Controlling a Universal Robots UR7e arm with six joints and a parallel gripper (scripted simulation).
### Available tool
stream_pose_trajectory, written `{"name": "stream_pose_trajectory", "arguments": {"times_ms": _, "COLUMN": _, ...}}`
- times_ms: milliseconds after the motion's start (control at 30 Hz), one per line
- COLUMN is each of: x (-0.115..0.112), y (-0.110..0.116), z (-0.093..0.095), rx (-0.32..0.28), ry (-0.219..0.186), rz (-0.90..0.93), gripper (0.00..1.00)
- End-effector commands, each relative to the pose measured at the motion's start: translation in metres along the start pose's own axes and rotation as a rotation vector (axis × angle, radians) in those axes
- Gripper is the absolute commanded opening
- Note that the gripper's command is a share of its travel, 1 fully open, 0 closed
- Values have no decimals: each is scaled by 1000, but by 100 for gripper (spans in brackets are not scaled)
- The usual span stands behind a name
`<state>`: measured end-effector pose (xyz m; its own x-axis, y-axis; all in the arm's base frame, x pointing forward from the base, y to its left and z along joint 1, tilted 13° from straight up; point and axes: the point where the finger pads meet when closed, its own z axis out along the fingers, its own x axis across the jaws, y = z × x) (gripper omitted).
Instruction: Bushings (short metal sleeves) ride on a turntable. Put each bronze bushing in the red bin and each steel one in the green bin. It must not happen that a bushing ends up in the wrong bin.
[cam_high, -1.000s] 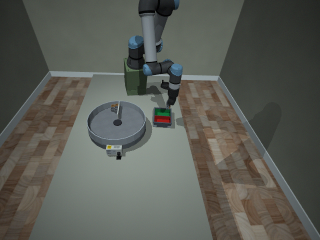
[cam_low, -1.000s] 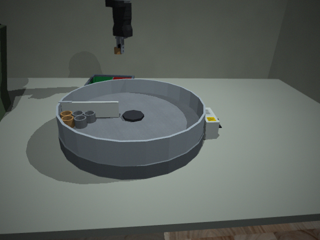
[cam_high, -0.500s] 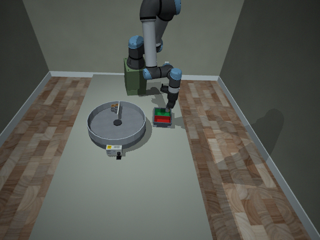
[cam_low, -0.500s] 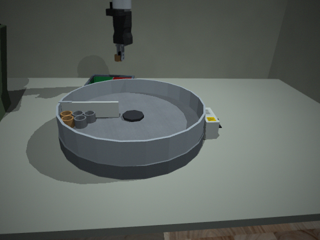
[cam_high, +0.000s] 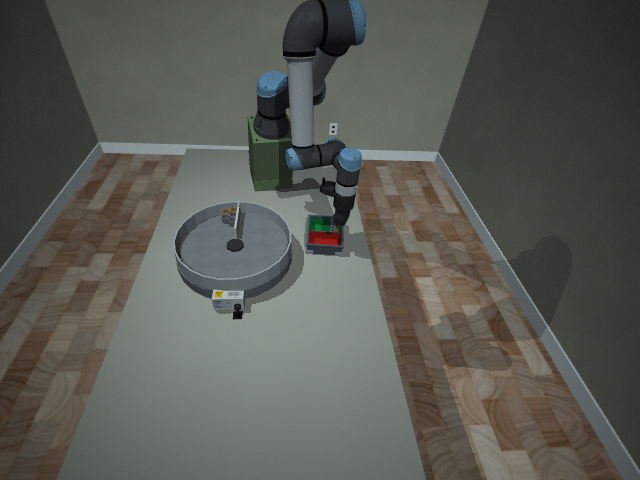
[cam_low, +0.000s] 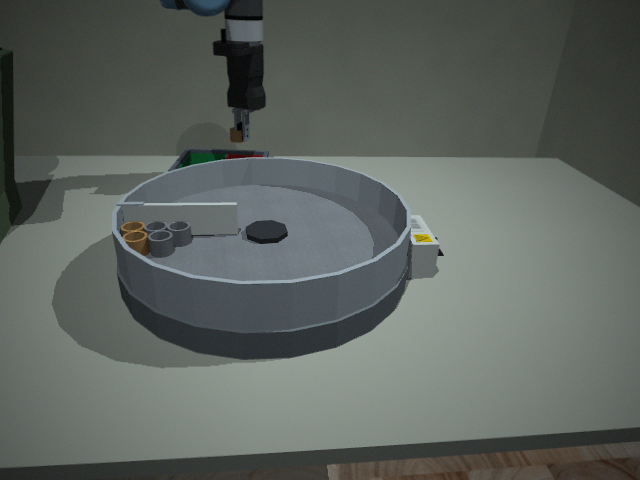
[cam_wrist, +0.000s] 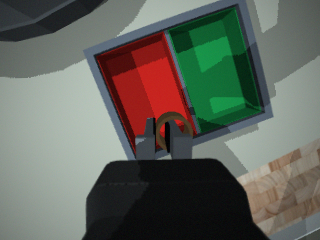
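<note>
Bronze bushing (cam_low: 236, 135) (cam_wrist: 160, 138) is up in the air w/ the gripper (cam_high: 334, 227) (cam_low: 241, 135) (cam_wrist: 160, 128), jaws pinching its wall: 1 finger inside the ring, 1 outside. Seen from the wrist cam, it's over the red bin (cam_high: 324, 238) (cam_low: 245, 156) (cam_wrist: 145, 82), at the end near the gripper, close to the divider w/ the green bin (cam_high: 321, 223) (cam_low: 205, 158) (cam_wrist: 215, 65). Both bins sit side by side in 1 grey-rimmed box, next to the turntable (cam_high: 206, 258) (cam_low: 268, 304) but apart from it.

On the turntable, 5 bushings stand upright, bunched by the white barrier (cam_high: 237, 222) (cam_low: 206, 217) near the outer wall: 2 bronze bushings (cam_low: 135, 242) & 3 steel bushings (cam_low: 161, 243). Black hub (cam_high: 235, 245) (cam_low: 266, 231) is at the centre, just past the barrier's inner end. White box w/ yellow label (cam_high: 227, 299) (cam_low: 423, 253) is beside the turntable's outer wall. No bushing seen in the visible parts of either bin in the wrist view.
</note>
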<state>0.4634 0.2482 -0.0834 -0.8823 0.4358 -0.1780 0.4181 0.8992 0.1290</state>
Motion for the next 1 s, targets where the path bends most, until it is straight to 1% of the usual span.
{"name": "stream_pose_trajectory", "arguments": {"times_ms": 0, "x": -1, "y": 1, "z": 14, "rx": -1, "ry": -1, "rz": 0, "gripper": 0}}
{"name": "stream_pose_trajectory", "arguments": {"times_ms": 100, "x": -1, "y": 1, "z": 29, "rx": -1, "ry": -1, "rz": 0, "gripper": 0}}
{"name": "stream_pose_trajectory", "arguments": {"times_ms": 500, "x": -1, "y": 1, "z": 29, "rx": -1, "ry": -1, "rz": 0, "gripper": 0}}
{"name": "stream_pose_trajectory", "arguments": {"times_ms": 667, "x": -1, "y": 1, "z": 35, "rx": -1, "ry": -1, "rz": 0, "gripper": 0}}
{"name": "stream_pose_trajectory", "arguments": {"times_ms": 867, "x": -1, "y": 1, "z": 36, "rx": -1, "ry": -1, "rz": 0, "gripper": 0}}
{"name": "stream_pose_trajectory", "arguments": {"times_ms": 967, "x": -1, "y": 1, "z": 39, "rx": -1, "ry": -1, "rz": 0, "gripper": 0}}
